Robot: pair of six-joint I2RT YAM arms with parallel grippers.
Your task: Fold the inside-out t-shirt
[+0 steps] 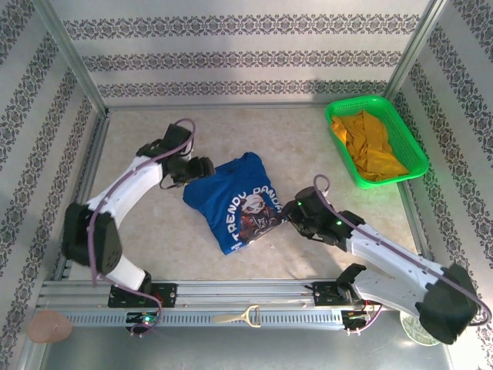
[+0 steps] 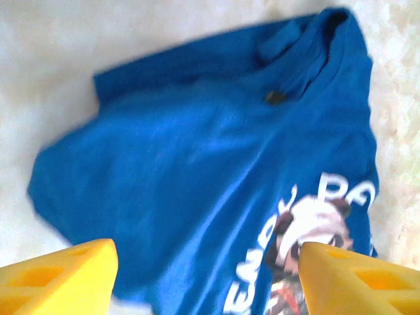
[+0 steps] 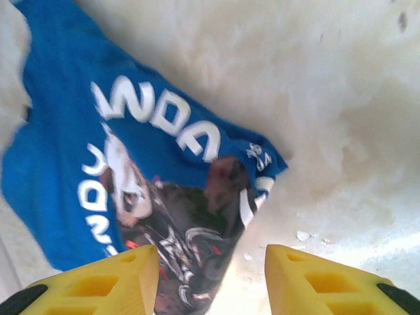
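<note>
The royal-blue t-shirt (image 1: 235,200) lies folded into a rough square at the middle of the table, its white lettering and panda print facing up. My left gripper (image 1: 206,167) hovers at the shirt's upper left edge, and in its wrist view the yellow fingers (image 2: 62,275) stand wide apart over the blue cloth (image 2: 197,170) with nothing between them. My right gripper (image 1: 289,212) sits at the shirt's right edge. Its yellow fingers (image 3: 321,279) are parted over the printed corner (image 3: 197,210) and bare table, holding nothing.
A green basket (image 1: 412,154) holding a mustard-yellow garment (image 1: 370,142) stands at the back right. Patterned walls and metal frame posts enclose the table. A rail (image 1: 231,297) runs along the near edge by the arm bases.
</note>
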